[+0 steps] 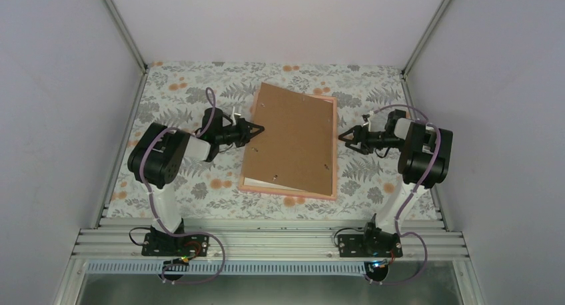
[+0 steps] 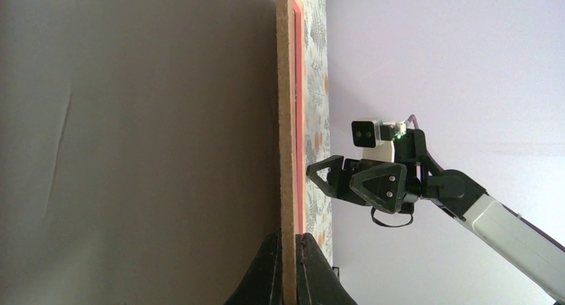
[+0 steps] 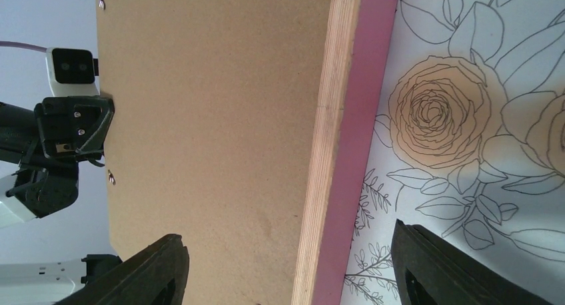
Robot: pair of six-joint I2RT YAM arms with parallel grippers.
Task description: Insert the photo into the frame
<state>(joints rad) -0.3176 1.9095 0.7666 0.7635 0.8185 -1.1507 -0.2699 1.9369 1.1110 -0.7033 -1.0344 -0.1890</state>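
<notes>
The brown cardboard board [image 1: 290, 138] lies askew on the pink frame [image 1: 286, 193] in the middle of the table. A white strip [image 1: 258, 181], perhaps the photo's border, peeks out under the board's near left edge; the picture side is hidden. My left gripper [image 1: 258, 130] is shut on the board's left edge. In the left wrist view the jaws [image 2: 288, 237] pinch the board [image 2: 286, 118], with the frame [image 2: 299, 118] just beyond it. My right gripper [image 1: 342, 138] is open beside the frame's right edge. In the right wrist view its fingers [image 3: 160, 272] straddle the board [image 3: 213, 118] and frame [image 3: 360, 118].
The table [image 1: 173, 98] has a floral cloth and is enclosed by grey walls with metal posts at the back corners. The left gripper shows in the right wrist view [image 3: 66, 132], and the right gripper in the left wrist view [image 2: 320, 175].
</notes>
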